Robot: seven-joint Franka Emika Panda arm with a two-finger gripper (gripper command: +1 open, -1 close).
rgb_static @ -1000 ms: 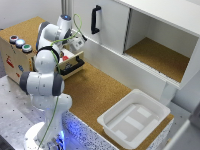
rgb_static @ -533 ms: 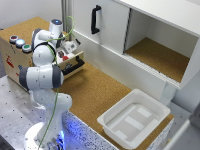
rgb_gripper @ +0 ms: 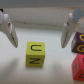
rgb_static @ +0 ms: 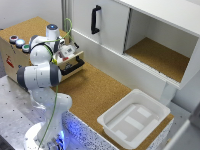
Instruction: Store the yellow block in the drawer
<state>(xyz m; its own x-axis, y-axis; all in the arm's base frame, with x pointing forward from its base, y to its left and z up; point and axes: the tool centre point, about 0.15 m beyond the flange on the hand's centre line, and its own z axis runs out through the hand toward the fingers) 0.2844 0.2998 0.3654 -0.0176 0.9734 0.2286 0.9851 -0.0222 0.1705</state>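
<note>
Cork-brown tabletop (rgb_static: 100, 95) fills mid-frame, w/ a white cabinet (rgb_static: 115, 25) across the upper right and a white plastic tub (rgb_static: 132, 122) at lower right. Wooden box (rgb_static: 15, 55) sits upper left, its drawer (rgb_static: 70, 62) pulled out toward frame centre, black bar handle (rgb_static: 72, 66) facing out.

Change vs a sec ago: arm shifted slightly and dropped lower above the open drawer; gripper (rgb_static: 64, 51) now sits right over it, upper left of the exterior view. Means the approach looks about done and it's lining up on what's inside.

Wrist view: gripper (rgb_gripper: 39, 32) spread wide, fingers (rgb_gripper: 10, 32) well apart, nothing pinched. Yellow block (rgb_gripper: 35, 53) lies between and below them, centre frame, lettered faces showing, on a pale floor, prob. the drawer bottom, but can't be sure from this view alone. Purple block (rgb_gripper: 80, 42) and red block (rgb_gripper: 78, 65) sit at the right edge, near the yellow one, not touching it.

Even if that is the drawer floor, the block's still to be picked up and the task isn't done; a straight descent and close comes next.
</note>
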